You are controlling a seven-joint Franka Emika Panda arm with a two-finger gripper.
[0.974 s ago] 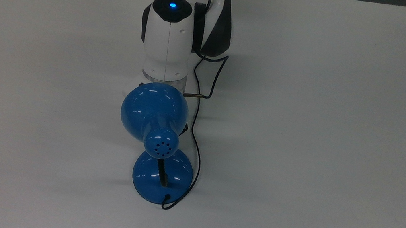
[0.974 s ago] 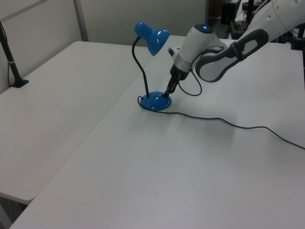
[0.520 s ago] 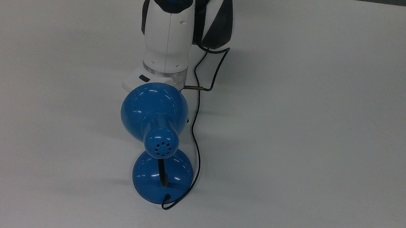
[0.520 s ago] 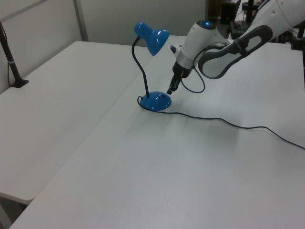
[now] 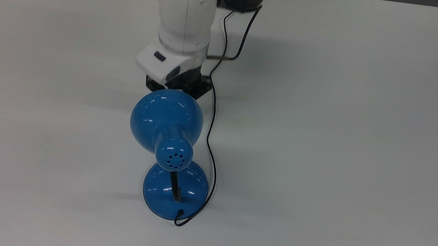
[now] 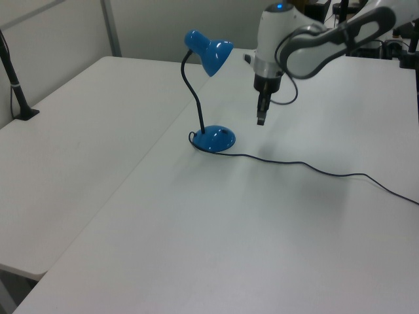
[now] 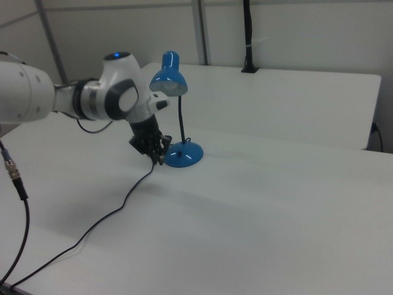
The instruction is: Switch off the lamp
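The lamp [image 6: 196, 98] stands upright on the white table [image 6: 196, 235]. Its round base [image 6: 215, 139] sits flat and its shade [image 6: 211, 53] leans toward the arm [image 6: 314, 46]. The thin cord [image 6: 308, 167] leaves the base and runs across the table to the left view's right.

The gripper [image 6: 261, 118] hangs point-down above the table. It is near the base on the left view's right, is apart from it, and holds nothing. Its jaws look slightly open, though at this distance I am not fully sure.

I see no bright pool of light under the shade, so the lamp may be off already. I cannot confirm this, but I can see the switch itself.

If a press is needed, I think a closed tip is the right tool. It should come down straight on the switch and not at an angle, because the base is domed and glossy and the tip can slip. The push should be short and light so that the lamp does not slide. The arm should also keep away from the shade and not catch the cord.
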